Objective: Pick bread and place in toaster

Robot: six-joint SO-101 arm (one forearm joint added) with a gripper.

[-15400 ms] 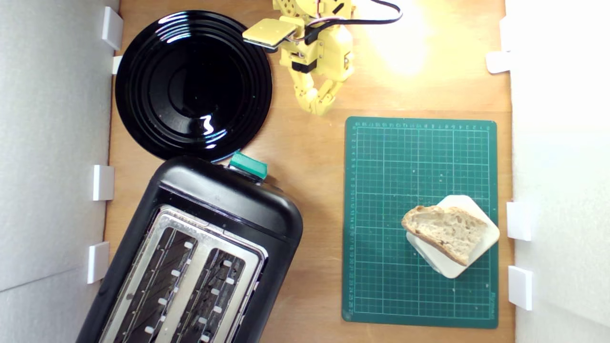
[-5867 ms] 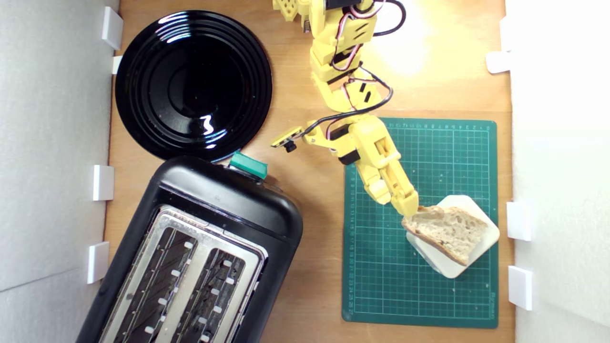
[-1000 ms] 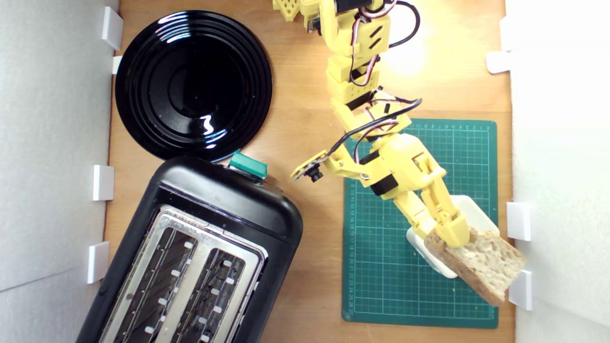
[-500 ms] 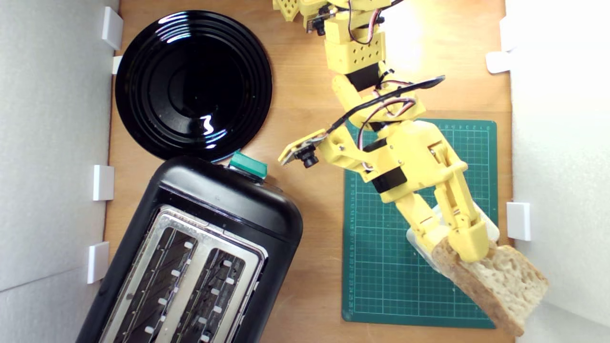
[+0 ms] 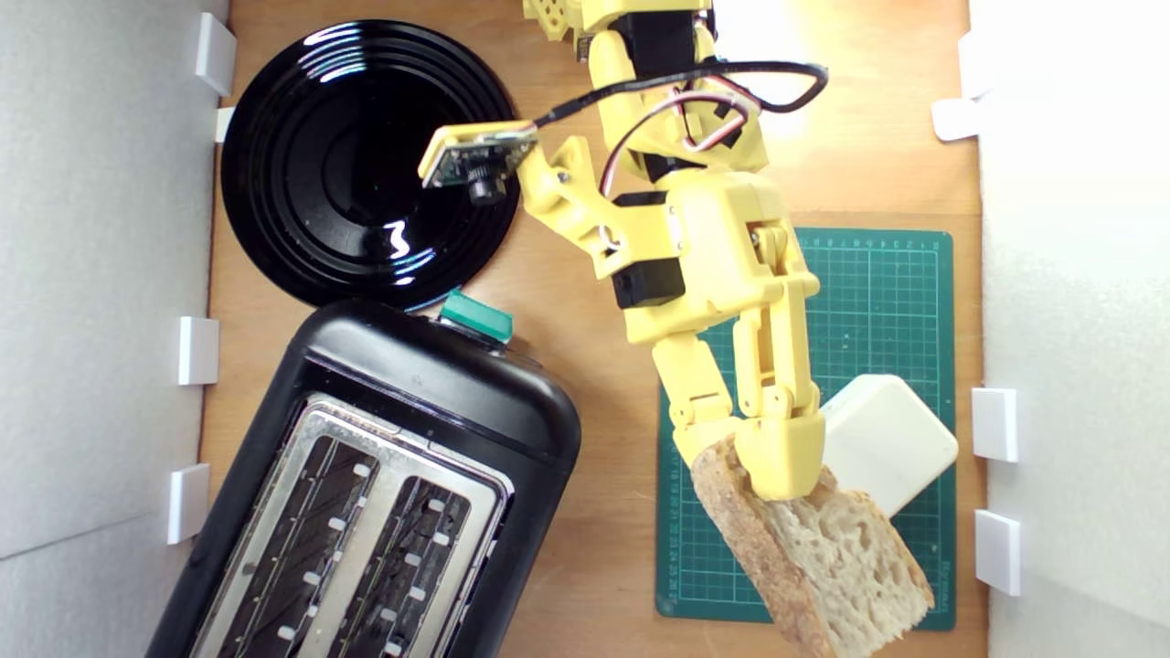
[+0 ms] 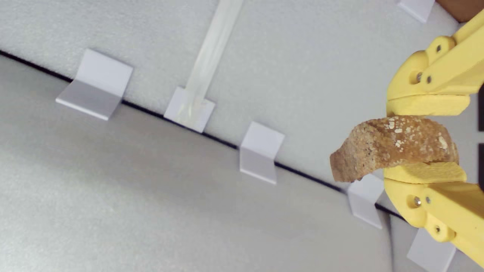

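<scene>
Jaws of yellow plastic gripper (image 5: 745,457) clamped on crusty end of rustic tan bread slice (image 5: 813,557), lifted over near edge of green gridded cutting mat (image 5: 877,302). Just beyond, cream rounded-square block (image 5: 891,439) on mat. Well apart toward exterior view's left, big black two-slot toaster (image 5: 430,393) with silver top, slots empty. Farther back, round black plate (image 5: 347,164) on wooden worktop (image 5: 585,384).
</scene>
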